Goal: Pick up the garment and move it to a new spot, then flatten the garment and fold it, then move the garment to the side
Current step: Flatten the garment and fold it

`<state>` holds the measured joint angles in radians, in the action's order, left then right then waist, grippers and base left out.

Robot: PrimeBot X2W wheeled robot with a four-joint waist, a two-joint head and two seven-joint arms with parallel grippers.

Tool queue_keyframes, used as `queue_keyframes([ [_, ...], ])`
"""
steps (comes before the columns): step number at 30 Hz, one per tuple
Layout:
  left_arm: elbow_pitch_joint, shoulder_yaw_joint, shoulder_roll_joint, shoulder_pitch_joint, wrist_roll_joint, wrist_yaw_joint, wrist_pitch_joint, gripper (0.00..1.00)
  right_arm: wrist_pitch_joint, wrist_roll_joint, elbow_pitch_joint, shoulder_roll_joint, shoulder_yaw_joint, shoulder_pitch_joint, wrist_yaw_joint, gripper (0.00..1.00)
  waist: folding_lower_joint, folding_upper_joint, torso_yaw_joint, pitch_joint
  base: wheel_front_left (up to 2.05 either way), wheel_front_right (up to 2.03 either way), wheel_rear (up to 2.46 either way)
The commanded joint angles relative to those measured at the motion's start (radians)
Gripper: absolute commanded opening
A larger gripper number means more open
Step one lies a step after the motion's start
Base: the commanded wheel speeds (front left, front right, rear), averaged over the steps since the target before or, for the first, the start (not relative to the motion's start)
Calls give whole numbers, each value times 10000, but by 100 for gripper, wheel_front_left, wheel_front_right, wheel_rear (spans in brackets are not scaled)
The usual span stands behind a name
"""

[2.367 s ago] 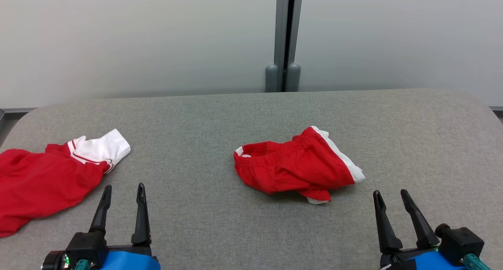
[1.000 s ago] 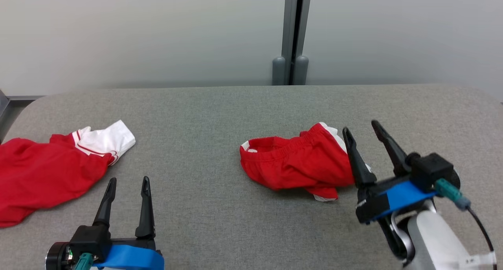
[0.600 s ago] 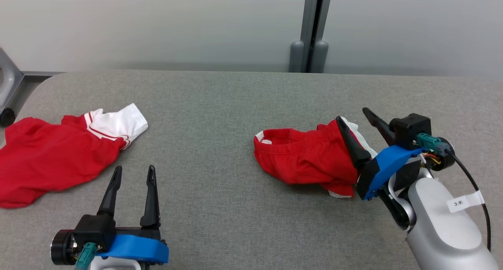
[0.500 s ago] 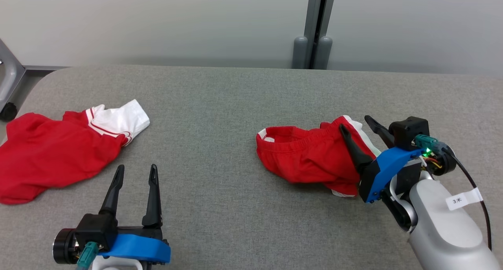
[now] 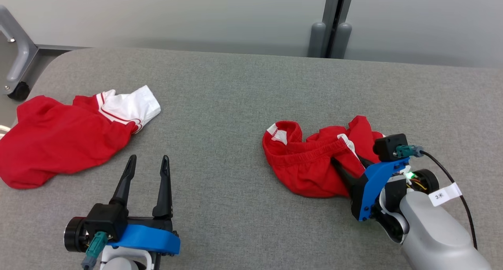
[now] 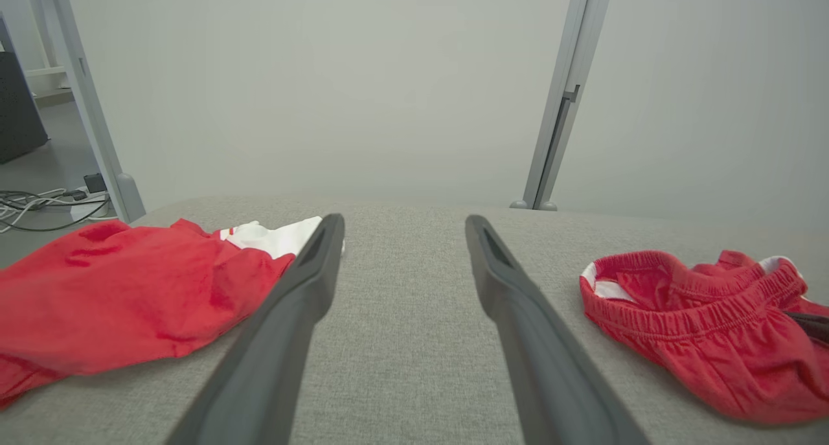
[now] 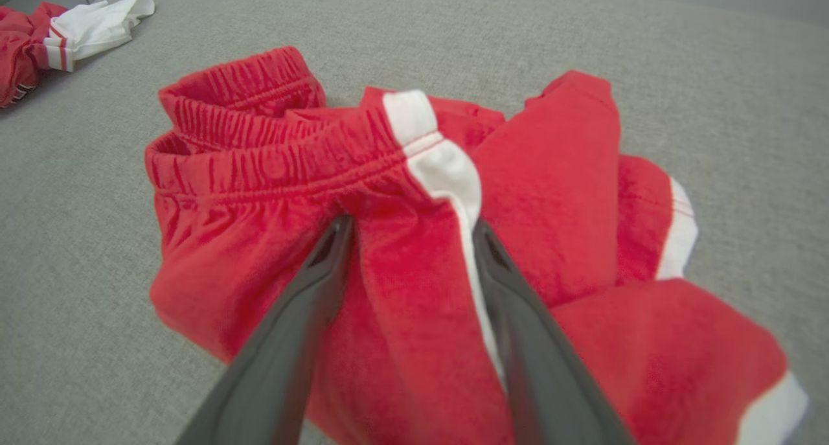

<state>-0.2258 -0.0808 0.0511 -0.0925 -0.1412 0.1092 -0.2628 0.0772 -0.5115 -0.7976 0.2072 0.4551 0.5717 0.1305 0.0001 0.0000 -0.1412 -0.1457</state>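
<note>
Presently, the garment (image 5: 310, 171), a pair of red shorts with a white side stripe (image 7: 447, 173), is found crumpled right of centre in the head view, lying on the grey table (image 5: 235, 105). The step in hand is judged to be the first pick-up. The right gripper (image 7: 409, 225) is set down into the cloth at the lower right of that view. In the right wrist view its jaws are seen standing wide, astride a raised ridge of red fabric just below the elastic waistband (image 7: 272, 160), with nothing yet pinched. For a sound grasp it is advised that the jaws be closed fully on that ridge, so that more than one layer is taken. The lift should be made straight up and slowly, since a thin single layer could slip out. The left gripper (image 5: 149, 158) is held at the lower left, jaws wide and empty, clear of all cloth. A second red-and-white garment (image 5: 59, 144) lies well apart at the left edge and should be left undisturbed. No container is noted on the table; both garments lie loose on its surface.
</note>
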Motion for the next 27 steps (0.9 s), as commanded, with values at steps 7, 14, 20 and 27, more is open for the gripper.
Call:
queue_keyframes([
  [7,-91,40,-14,-94,-89,-37,-29,100,-1377,-304,-412,449,-118,739,3,0,-1,0,25,-3,0,0,0],
  [14,-36,29,-13,-153,-127,-110,-30,100,-3041,544,-1017,874,-862,1735,5,0,-1,0,100,153,0,0,0],
  [20,-35,-4,-10,-104,-192,-117,-30,100,-3381,1548,-698,265,-571,1947,5,0,-1,0,60,337,0,0,0],
  [27,-10,-150,-10,25,-383,-205,-30,100,-3428,2253,-605,-999,639,986,3,0,-1,0,-277,424,0,0,0],
])
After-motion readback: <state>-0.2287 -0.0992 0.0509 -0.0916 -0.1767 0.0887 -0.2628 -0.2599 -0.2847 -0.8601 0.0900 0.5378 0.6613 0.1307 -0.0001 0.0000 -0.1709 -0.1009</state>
